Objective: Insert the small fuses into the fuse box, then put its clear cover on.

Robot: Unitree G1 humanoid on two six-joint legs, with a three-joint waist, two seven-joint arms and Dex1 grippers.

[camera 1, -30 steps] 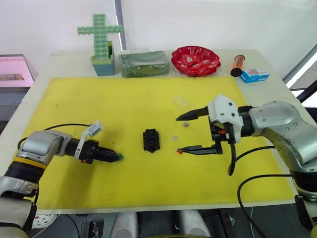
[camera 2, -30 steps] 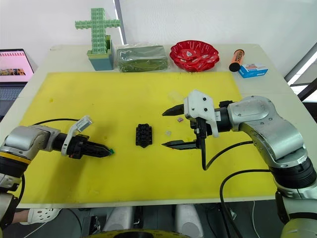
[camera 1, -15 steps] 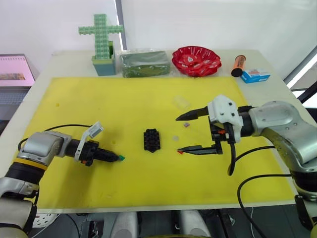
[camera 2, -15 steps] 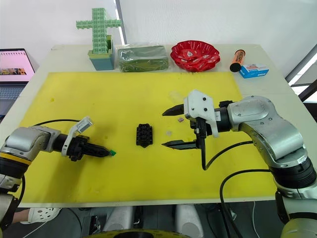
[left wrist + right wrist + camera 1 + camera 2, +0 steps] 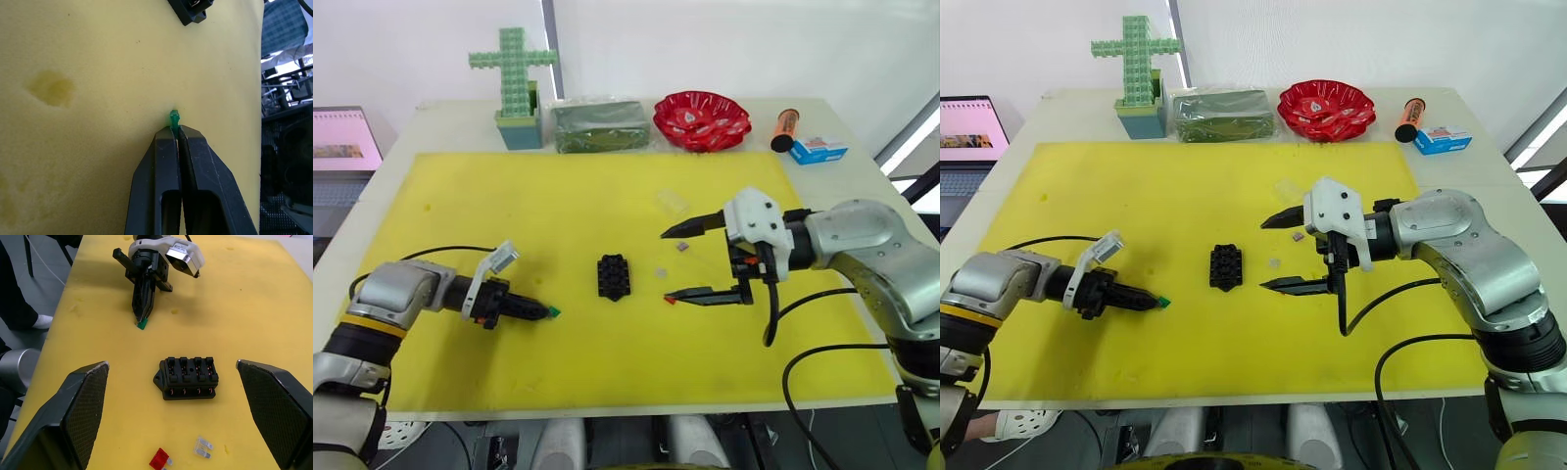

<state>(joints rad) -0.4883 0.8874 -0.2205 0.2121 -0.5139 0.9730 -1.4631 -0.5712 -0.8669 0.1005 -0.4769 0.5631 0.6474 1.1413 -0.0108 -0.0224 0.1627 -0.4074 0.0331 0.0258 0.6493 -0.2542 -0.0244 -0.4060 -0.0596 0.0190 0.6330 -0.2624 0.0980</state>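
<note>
The black fuse box (image 5: pixel 613 276) lies in the middle of the yellow mat (image 5: pixel 509 215). To its left, my left gripper (image 5: pixel 541 311) is low over the mat, shut on a green fuse (image 5: pixel 174 117) that sticks out of its tips. On the box's right, my right gripper (image 5: pixel 667 265) is wide open and holds nothing. A red fuse (image 5: pixel 159 459) lies by its nearer fingertip, and a pale grey fuse (image 5: pixel 203 448) lies between the box and the gripper. A brownish fuse (image 5: pixel 681 247) rests near the far finger. The clear cover (image 5: pixel 670 202) lies further back on the mat.
Along the table's far edge stand a green cross of blocks in a pot (image 5: pixel 514 83), a clear bag of green stuff (image 5: pixel 600 125), a red bowl (image 5: pixel 701 119), an orange tube (image 5: pixel 783 128) and a blue-white carton (image 5: pixel 816 149). A laptop (image 5: pixel 342 142) sits off the left.
</note>
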